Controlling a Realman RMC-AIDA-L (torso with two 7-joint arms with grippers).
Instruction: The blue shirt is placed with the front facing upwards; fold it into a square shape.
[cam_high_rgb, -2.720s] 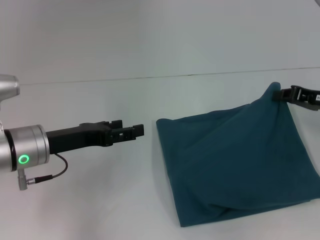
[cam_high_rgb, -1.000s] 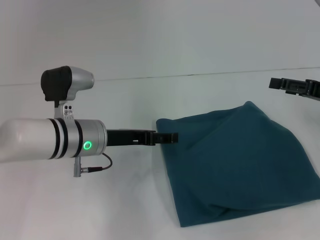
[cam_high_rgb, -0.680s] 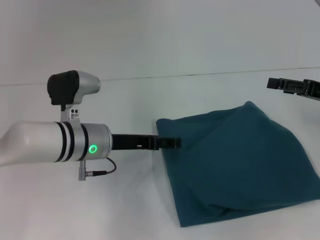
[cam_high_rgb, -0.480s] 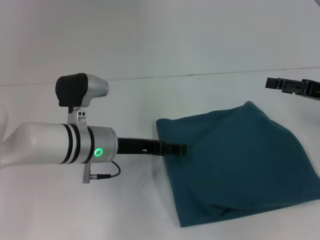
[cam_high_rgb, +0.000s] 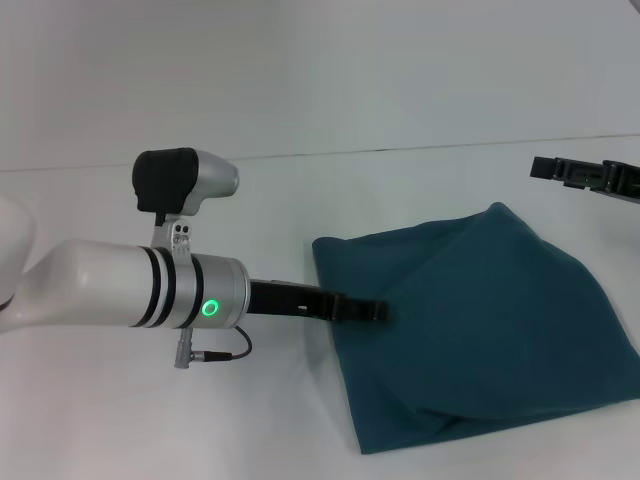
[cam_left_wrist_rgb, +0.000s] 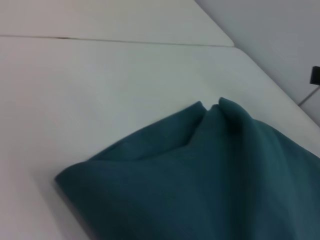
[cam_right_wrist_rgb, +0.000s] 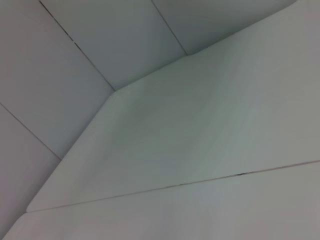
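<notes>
**Teal cloth under a reaching left arm**

Teal-blue and plain side up, the blue shirt (cam_high_rgb: 480, 330) lies folded into a rough square on the white table (cam_high_rgb: 200, 420), right of centre. The left gripper (cam_high_rgb: 372, 311) stretches out level across the shirt's left edge — whether its fingers are spread I cannot tell. The right gripper (cam_high_rgb: 545, 167) hangs apart at the far right — fingers likewise unclear.

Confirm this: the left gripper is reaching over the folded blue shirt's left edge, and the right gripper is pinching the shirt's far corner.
One part is wrong. In the head view the right gripper is up and away from the blue shirt, touching no cloth, and the far corner lies on the table. The left gripper does reach over the shirt's left edge.
</notes>
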